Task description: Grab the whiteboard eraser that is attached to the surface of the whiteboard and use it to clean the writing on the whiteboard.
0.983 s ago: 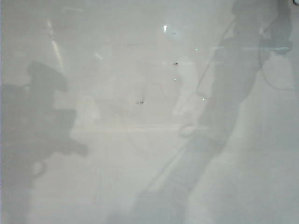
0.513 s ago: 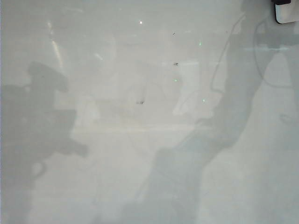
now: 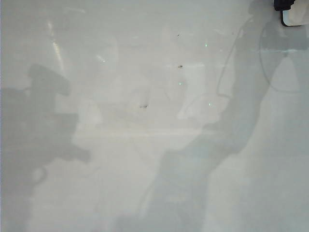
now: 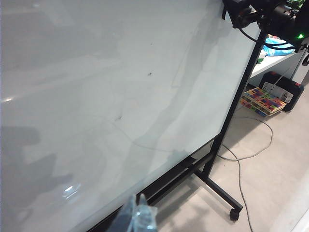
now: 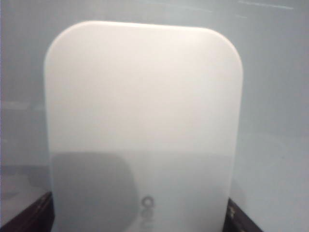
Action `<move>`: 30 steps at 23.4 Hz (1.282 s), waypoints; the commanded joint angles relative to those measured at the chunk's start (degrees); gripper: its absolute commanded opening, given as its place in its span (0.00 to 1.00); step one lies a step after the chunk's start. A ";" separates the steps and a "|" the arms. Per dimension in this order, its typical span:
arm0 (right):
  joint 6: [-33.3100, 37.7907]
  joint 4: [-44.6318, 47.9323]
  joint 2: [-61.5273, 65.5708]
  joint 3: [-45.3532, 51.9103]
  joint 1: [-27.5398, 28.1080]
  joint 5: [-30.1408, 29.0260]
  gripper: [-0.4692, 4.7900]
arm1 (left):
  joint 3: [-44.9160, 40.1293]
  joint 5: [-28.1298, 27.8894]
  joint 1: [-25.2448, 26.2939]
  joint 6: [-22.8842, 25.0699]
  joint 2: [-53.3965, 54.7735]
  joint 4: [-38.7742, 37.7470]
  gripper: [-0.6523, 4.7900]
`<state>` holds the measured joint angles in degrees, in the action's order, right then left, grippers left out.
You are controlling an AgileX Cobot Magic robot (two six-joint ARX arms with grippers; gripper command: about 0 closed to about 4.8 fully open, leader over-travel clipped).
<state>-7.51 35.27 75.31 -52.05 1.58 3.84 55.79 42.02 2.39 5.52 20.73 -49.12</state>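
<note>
With red writing nowhere visible, the right pincer (image 3: 285, 6) parks the whiteboard eraser (image 5: 143, 125) in the whiteboard's (image 3: 145, 159) upper right corner — grip unclear; left pincer (image 4: 139, 218), apparently closed, idles — retreat next.

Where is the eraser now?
The eraser is on the whiteboard at the exterior view's top right corner, directly under the right gripper.

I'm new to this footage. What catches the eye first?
The whiteboard fills the exterior view, crossed by grey arm shadows. The white eraser looms large in the right wrist view, between the right end effector's dark fingers. The left end effector hangs low by the board's stand.
</note>
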 commanded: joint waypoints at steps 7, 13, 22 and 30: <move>0.28 -27.30 -16.48 -0.17 -0.22 -0.81 0.40 | 0.13 0.24 0.02 0.04 -0.02 0.31 0.12; 3.56 -33.44 -34.84 7.56 -0.22 -6.80 0.08 | 0.13 0.26 0.02 0.04 -0.04 0.26 0.12; 5.77 -45.51 -63.87 20.65 -0.22 -6.08 0.08 | 0.13 0.26 0.02 0.04 -0.11 0.28 0.12; 6.03 -61.83 -70.42 24.35 -1.31 0.98 0.20 | 0.13 0.24 0.02 0.04 -0.11 0.31 0.12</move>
<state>-0.56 -23.35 5.72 -27.49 1.15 1.37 55.79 42.00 2.42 5.52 20.69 -49.12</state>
